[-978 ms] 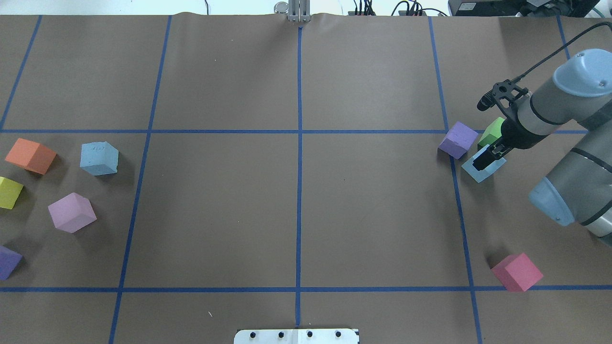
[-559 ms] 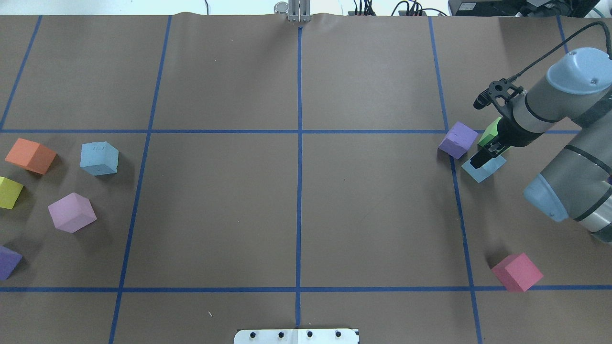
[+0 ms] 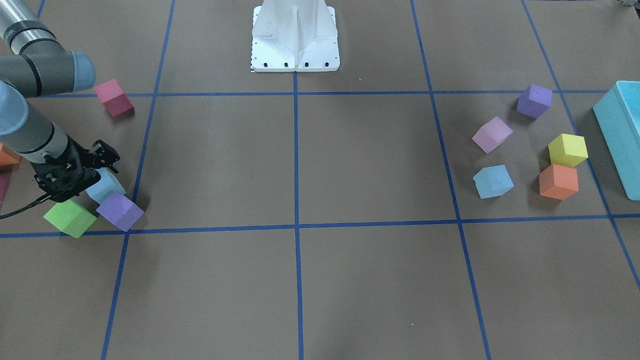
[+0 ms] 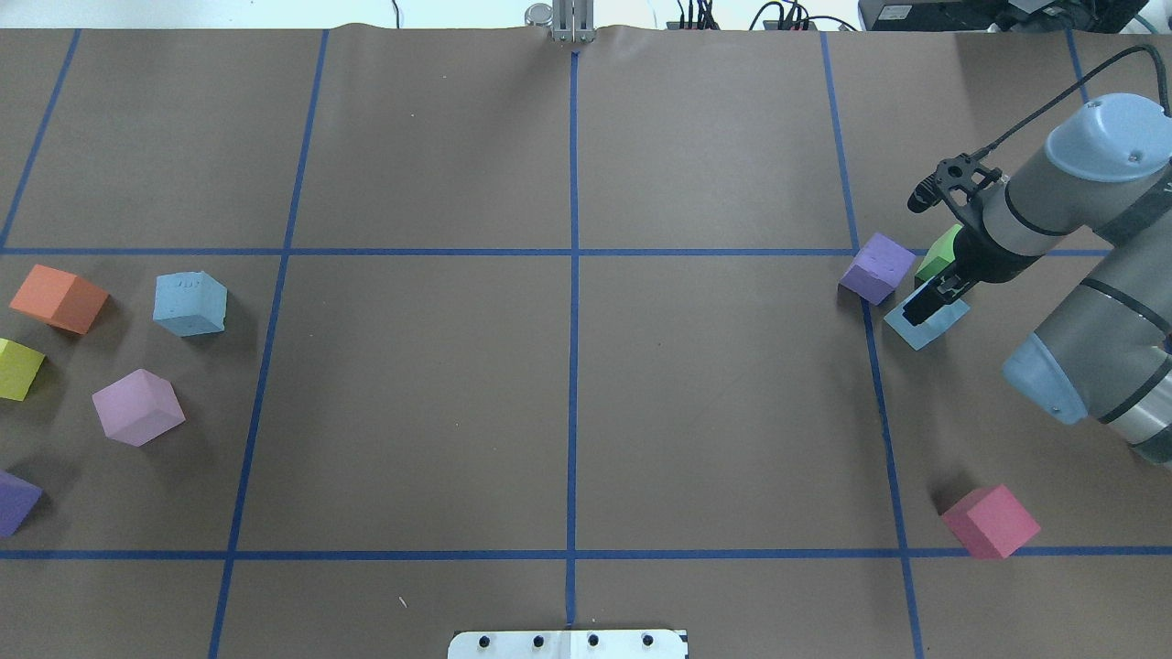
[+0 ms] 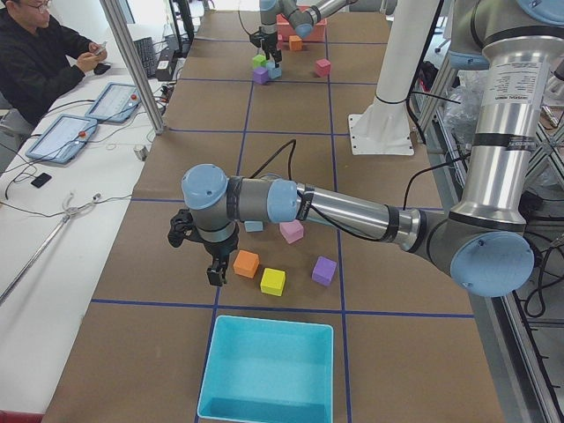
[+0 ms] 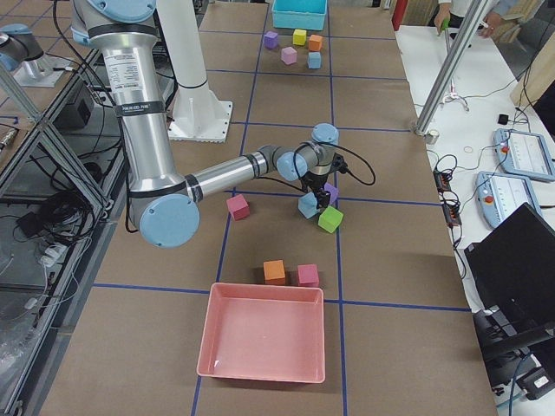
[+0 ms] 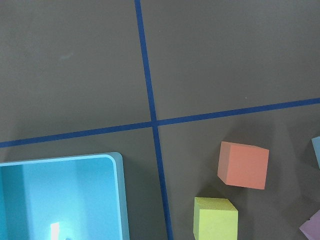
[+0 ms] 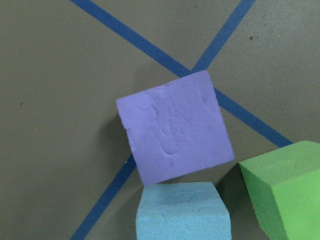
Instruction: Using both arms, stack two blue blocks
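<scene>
Blue blocks (image 4: pixel 189 305) (image 4: pixel 925 335) — two, one beneath right jaws — these and left jaws' width indiscernible.

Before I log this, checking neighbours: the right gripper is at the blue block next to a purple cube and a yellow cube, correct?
Not quite. The right gripper is at the blue block beside the purple cube, but its other neighbour is a green cube, not yellow. The overhead exterior view shows it.

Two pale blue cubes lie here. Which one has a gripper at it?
The blue block beside the purple cube, under the right gripper; the other blue block, by the orange cube, has none.
</scene>
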Controlling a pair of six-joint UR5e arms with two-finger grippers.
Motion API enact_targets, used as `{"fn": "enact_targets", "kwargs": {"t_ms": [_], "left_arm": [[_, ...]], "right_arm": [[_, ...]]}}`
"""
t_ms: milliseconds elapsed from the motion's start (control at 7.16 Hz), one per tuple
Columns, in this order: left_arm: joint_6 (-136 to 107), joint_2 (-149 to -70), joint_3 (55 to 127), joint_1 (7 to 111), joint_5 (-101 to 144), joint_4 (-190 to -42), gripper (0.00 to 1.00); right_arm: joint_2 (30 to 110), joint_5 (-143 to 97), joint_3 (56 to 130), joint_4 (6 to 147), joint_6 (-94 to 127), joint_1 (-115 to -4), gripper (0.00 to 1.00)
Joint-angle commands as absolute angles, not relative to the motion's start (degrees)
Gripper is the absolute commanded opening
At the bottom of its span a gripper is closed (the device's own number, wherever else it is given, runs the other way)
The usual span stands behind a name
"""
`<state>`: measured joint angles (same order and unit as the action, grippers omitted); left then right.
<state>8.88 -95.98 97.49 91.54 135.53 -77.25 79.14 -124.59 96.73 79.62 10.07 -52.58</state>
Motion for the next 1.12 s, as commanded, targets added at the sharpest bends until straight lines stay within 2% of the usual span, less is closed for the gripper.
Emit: {"fn": "enact_targets", "kwargs": {"t_ms": [0, 419, 559, 978], "left_arm": [[8.9, -96.0, 97.5, 91.5, 135.5, -77.3, 1.0], [8.8, -96.0, 97.5, 91.1, 135.5, -77.3, 1.0], [8.8, -96.0, 97.5, 91.1, 135.5, -77.3, 1.0], [8.8, -96.0, 97.4, 91.1, 135.5, -77.3, 1.0]], "right_arm": [[79.1, -124.6, 95.8, 79.6, 10.0, -52.5, 0.99], [78.5, -124.4, 95.3, 79.6, 10.3, -51.6, 0.98], [78.5, -124.4, 95.2, 79.6, 10.3, -51.4, 0.94], [78.2, -124.4, 93.7, 78.6, 10.1, -51.3, 0.94]]}}
